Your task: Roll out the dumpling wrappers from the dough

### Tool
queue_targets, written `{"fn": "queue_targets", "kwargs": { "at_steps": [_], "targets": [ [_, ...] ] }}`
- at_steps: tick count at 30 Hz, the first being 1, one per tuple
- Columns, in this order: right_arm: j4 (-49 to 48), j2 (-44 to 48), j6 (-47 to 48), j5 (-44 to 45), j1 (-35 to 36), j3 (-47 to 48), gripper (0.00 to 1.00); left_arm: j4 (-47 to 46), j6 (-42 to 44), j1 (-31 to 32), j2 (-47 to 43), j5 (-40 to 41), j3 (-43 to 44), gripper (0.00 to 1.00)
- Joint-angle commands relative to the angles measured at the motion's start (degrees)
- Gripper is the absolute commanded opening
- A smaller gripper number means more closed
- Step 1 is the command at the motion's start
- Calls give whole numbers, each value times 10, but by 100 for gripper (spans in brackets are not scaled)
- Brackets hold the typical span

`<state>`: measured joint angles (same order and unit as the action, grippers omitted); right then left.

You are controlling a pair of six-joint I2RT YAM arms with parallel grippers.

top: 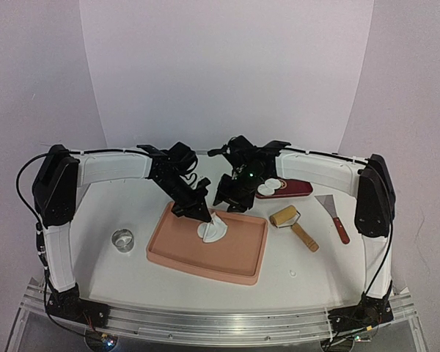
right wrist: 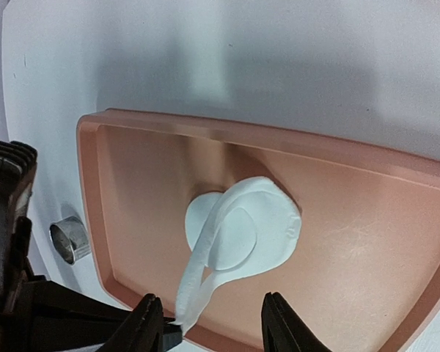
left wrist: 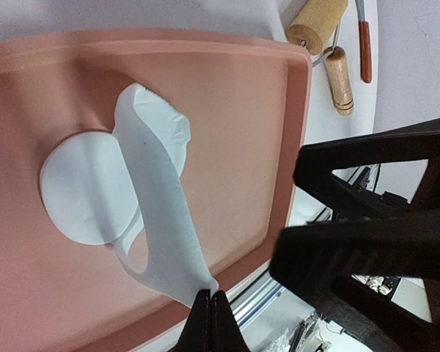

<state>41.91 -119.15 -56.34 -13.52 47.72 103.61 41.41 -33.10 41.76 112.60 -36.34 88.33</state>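
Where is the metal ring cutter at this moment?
In the top view the ring cutter stands on the white table, just left of the pink tray and apart from it.

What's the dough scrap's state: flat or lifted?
Partly lifted: left gripper pinches one end of dough scrap off the tray; other end rests by the wrapper.

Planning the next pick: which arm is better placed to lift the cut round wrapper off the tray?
Right. The left claw is shut on the dough scrap strip. The right claw is open, empty, facing the wrapper, and the red dish lies on its side.
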Motion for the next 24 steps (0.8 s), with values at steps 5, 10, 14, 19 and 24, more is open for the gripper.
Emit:
{"fn": "queue_targets", "kwargs": {
  "at_steps": [5, 10, 14, 19, 24],
  "targets": [
    [-60, -19, -94, -52, 4, 3, 47, -27, 20, 5, -30, -5, -40, 0],
    [-120, -19, -140, -78, 12, -44, 44, -48, 16, 5, -42, -9, -62, 0],
    [-135, -26, -153, -83, 18, -54, 43, -58, 15, 5, -50, -4, -74, 0],
    [-148, -32, -161, -85, 23, -62, 40, -60, 18, 5, -52, -9, -77, 0],
    [-150, -37, -164, -77, 27, -65, 31, -67, 19, 5, -59, -13, -81, 0]
  ]
}}
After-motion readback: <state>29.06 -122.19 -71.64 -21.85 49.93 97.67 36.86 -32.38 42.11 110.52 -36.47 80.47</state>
